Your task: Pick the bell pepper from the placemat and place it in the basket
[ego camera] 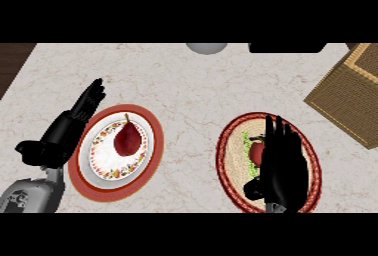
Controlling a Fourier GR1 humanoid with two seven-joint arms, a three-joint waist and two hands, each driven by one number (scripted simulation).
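On the right placemat (235,150), your right hand (280,160) hovers open-fingered over the bell pepper (256,152), holding nothing. Pepper's probably light, stiff and slick, so wrap its wide middle. Basket (347,95) sits far right; left hand (70,130) rests open.

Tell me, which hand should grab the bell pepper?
The right hand. It already hovers over the bell pepper on the placemat, and the basket is on its side. The left hand rests open beside the plate.
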